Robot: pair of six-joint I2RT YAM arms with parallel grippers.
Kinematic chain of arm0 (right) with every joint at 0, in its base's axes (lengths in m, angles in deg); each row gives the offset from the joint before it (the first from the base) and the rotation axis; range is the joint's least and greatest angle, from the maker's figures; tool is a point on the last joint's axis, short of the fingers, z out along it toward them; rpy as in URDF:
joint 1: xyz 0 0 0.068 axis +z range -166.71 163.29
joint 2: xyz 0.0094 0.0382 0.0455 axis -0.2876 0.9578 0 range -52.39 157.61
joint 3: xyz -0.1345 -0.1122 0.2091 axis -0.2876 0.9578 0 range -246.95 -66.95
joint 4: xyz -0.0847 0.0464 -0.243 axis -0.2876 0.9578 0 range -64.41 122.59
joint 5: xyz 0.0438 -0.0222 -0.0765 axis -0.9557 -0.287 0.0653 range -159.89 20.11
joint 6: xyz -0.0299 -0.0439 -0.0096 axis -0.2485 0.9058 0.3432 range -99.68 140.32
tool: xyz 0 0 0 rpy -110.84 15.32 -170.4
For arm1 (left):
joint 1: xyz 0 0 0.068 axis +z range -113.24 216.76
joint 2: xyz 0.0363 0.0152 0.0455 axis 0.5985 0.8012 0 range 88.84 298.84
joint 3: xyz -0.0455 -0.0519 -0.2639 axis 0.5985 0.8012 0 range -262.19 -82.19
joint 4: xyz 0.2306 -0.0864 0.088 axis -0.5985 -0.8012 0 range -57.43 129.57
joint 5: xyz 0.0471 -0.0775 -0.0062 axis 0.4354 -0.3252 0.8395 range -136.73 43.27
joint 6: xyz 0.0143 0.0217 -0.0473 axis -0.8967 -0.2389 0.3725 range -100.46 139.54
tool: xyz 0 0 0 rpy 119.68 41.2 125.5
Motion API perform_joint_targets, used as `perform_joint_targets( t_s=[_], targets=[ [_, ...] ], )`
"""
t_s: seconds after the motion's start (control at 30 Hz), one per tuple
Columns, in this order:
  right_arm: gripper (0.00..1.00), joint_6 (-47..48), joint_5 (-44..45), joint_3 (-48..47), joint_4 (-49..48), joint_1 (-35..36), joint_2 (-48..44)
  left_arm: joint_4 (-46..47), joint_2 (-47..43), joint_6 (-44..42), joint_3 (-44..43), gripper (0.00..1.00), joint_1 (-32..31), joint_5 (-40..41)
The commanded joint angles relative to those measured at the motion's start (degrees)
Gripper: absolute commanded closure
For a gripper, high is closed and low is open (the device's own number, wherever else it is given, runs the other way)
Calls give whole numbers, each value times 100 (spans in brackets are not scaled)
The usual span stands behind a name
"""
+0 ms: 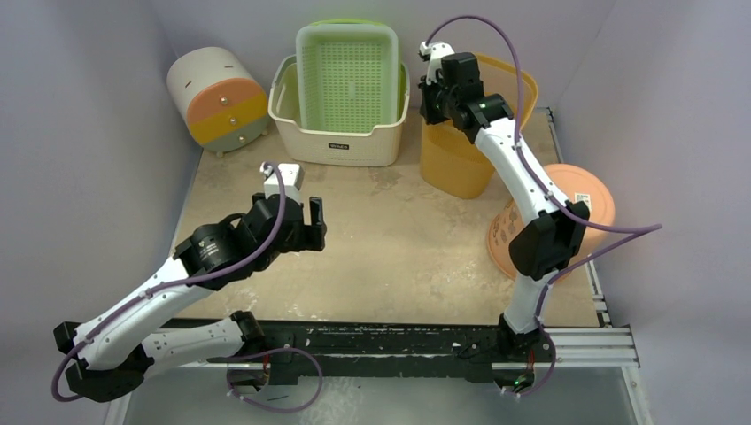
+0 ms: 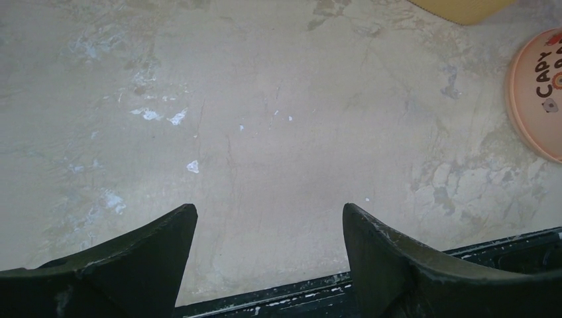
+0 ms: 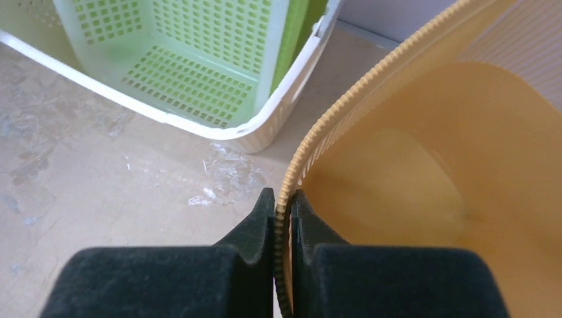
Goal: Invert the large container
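Note:
The large container is a yellow-orange bin (image 1: 460,155) standing upright at the back right of the table, mouth up. My right gripper (image 1: 434,104) is shut on its ribbed rim (image 3: 331,119), one finger outside and one inside the wall; the empty inside (image 3: 424,192) shows in the right wrist view. My left gripper (image 1: 297,232) is open and empty, hovering over bare table (image 2: 278,132) in the left middle, well apart from the bin.
A green perforated basket (image 1: 347,75) sits in a white tub (image 1: 341,137) at the back centre, close left of the bin. A round orange-and-yellow drawer unit (image 1: 219,99) stands back left. An orange round tub lies at the right, behind my right arm.

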Motion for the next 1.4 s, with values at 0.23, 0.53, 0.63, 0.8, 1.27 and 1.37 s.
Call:
perform_joint_targets(
  t_s=[0.23,0.53,0.63,0.8,1.27,1.37],
  targets=[
    [100,-858,796,-2217,2082,286,93,-943,102,38,-1494,22,30,1052],
    [100,-2166,-331,-2103,2111,1044,-909,-1879,308,-85,-3475,20,30,2968],
    [100,-2887,-1165,-1167,1030,1230,-1532,-2018,265,-22,-3776,20,30,3203],
    [100,-4304,-1700,748,-1470,1740,-2390,-2026,17,125,-4016,21,32,3352],
    [100,-6376,-727,4011,-9195,2815,-1694,-1760,469,-197,-4777,24,30,3051],
    [100,-7206,-518,4313,-10366,2842,-1169,-1813,565,-209,-4932,24,30,3044]
  ],
)
